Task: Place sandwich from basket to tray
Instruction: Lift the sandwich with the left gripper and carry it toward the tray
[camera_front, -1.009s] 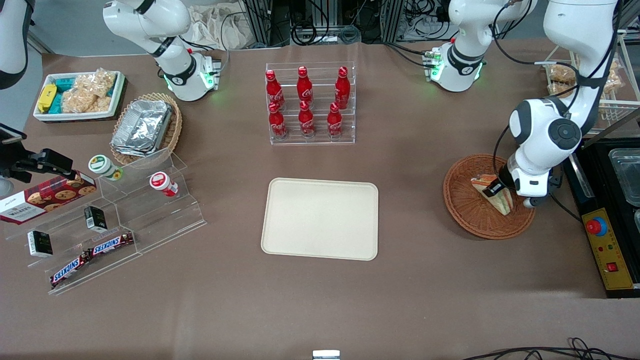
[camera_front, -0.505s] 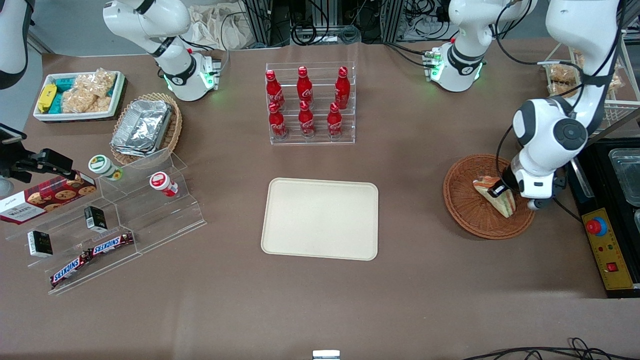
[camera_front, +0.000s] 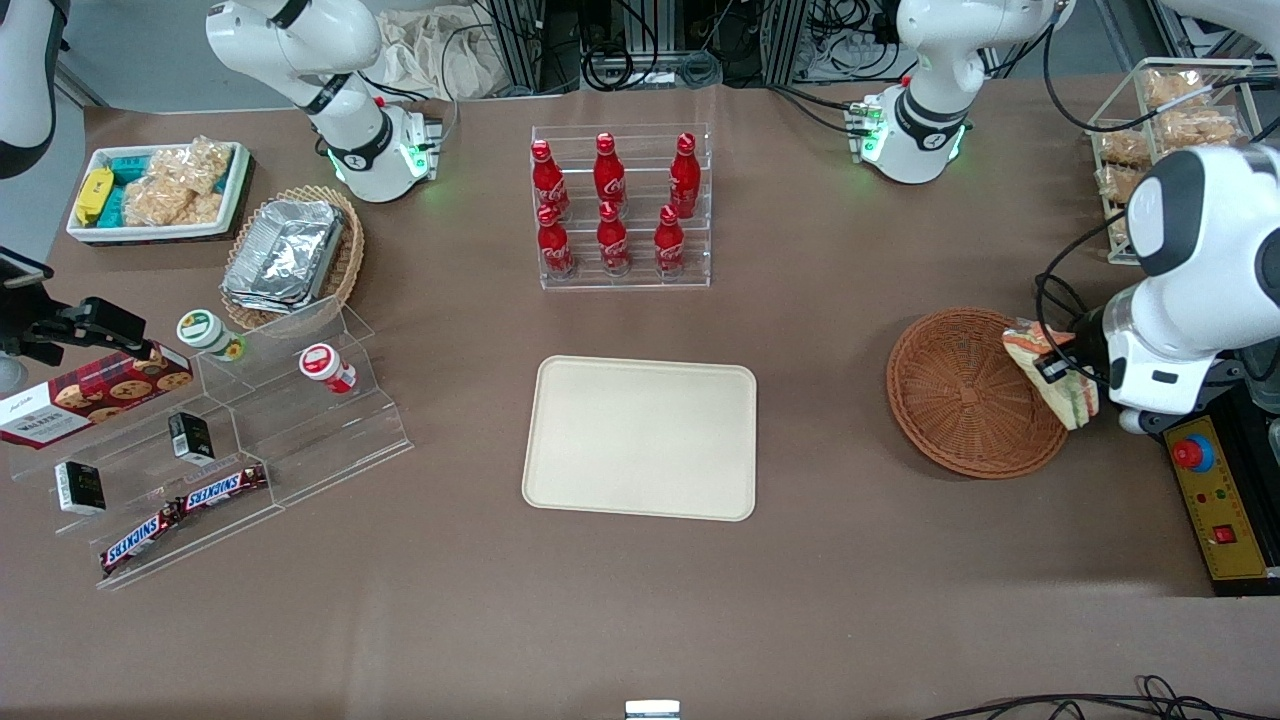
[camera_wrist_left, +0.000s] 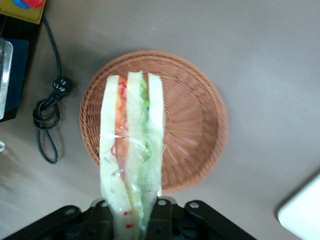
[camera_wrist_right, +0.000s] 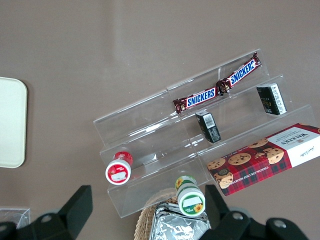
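One round wicker basket (camera_front: 965, 395) is sitting with nothing in it. The gripper (camera_front: 1052, 369) is clamping the one sandwich (camera_front: 1058, 385) in the air above the basket's rim, at its 3 o'clock edge. One cream tray (camera_front: 640, 438) is lying bare, toward the basket's 9 o'clock. One clear rack (camera_front: 622, 210) is holding six red bottles (camera_front: 612, 238).

Brown table (camera_front: 850, 560). Cream tray (camera_front: 640, 437) at centre. Clock-face from the tray: acrylic rack of red cola bottles (camera_front: 620, 207) at 12, wicker basket (camera_front: 960, 395) at 3, empty. Stepped acrylic snack stand (camera_front: 230, 450) at 9, foil-container basket (camera_front: 292, 255) and white snack bin (camera_front: 160, 190) at 10. Hand (camera_front: 1060, 372) holds the sandwich (camera_front: 1062, 385) above the basket's rim.
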